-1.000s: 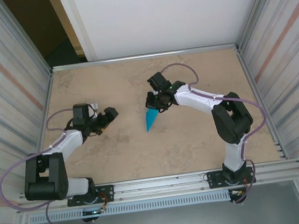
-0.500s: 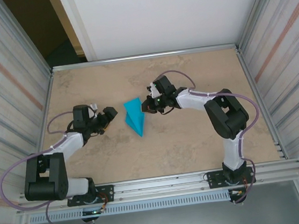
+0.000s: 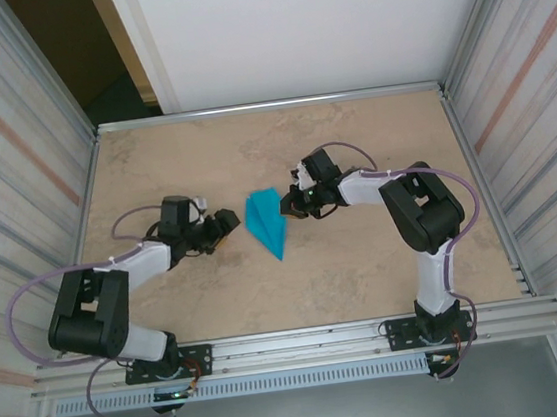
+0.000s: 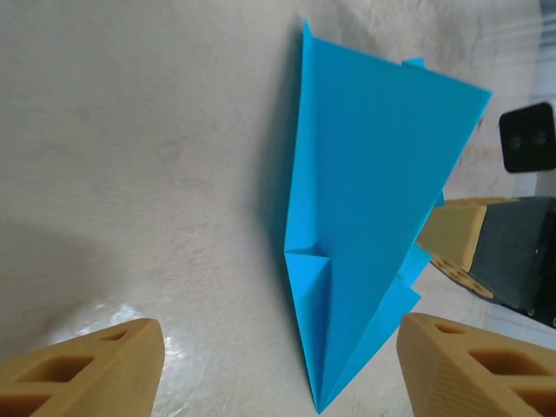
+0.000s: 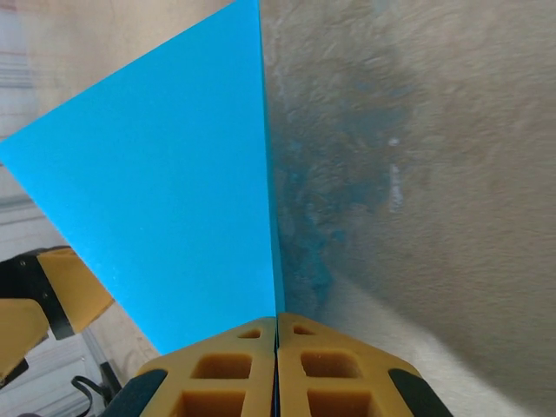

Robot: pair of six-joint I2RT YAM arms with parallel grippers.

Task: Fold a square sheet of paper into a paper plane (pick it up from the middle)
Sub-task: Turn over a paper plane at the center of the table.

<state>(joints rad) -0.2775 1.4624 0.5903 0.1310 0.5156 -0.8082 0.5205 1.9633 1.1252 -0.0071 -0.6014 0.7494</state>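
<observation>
Paper plane (image 3: 266,224) sat on the counter (image 3: 366,269) between the two sets of jaws, its pointed end away from the right jaws. Right jaws were pressed together on its wide end. Right arm (image 3: 359,187) was sharply bent and low, wrist reaching left. Left jaws stood apart just short of the plane, which lay straight ahead. Left arm (image 3: 143,256) stretched low.

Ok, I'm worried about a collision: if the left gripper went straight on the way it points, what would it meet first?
Probably the paper plane, just ahead of the open left gripper; the right gripper, shut on its far edge, sits behind it.
</observation>
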